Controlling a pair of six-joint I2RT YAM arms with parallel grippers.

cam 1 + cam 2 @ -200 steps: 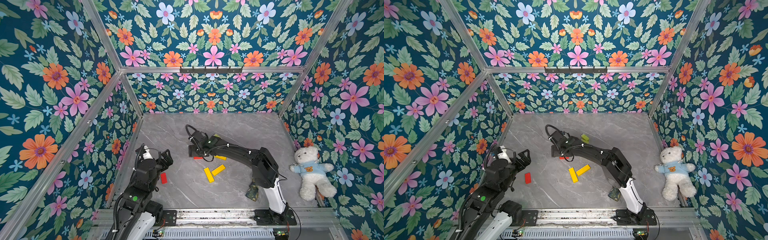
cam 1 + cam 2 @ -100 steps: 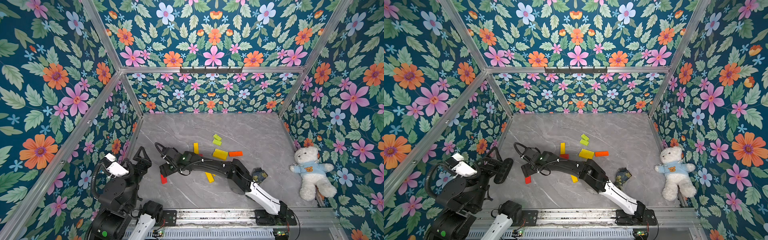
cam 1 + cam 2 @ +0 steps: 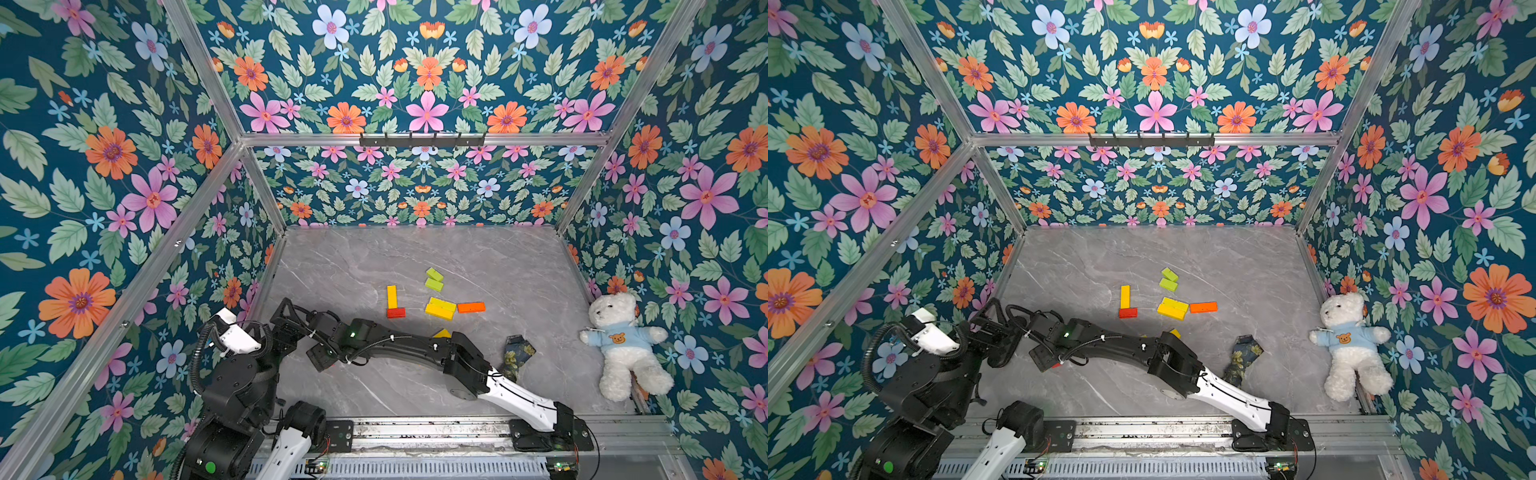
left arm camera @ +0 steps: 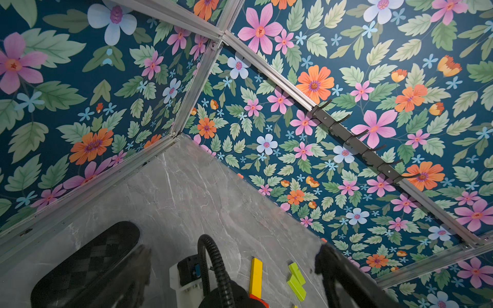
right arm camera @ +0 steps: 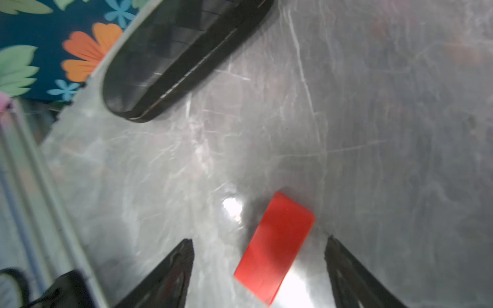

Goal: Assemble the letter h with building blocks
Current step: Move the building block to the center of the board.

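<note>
A yellow block (image 3: 392, 296) lies lengthwise with a red block (image 3: 395, 312) across its near end, in both top views. Two lime-green blocks (image 3: 434, 279), a pair of yellow blocks (image 3: 440, 308) and an orange block (image 3: 471, 307) lie to their right. My right gripper (image 5: 259, 240) is open low over a second red block (image 5: 274, 248), which lies flat on the table between the fingers without touching either; a sliver of that red block (image 3: 1055, 365) shows in a top view. My left gripper (image 4: 226, 242) is open and empty, raised at the near left.
A dark floral cloth scrap (image 3: 515, 353) lies beside the right arm's elbow. A white teddy bear (image 3: 623, 345) sits against the right wall. One left finger pad (image 5: 181, 53) hangs close beyond the red block. A yellow block (image 3: 441, 333) is half hidden behind the right arm.
My right arm swung from the middle of the table to the near left and now hovers over the lone red block. My left arm pulled up and back toward the left wall.
</note>
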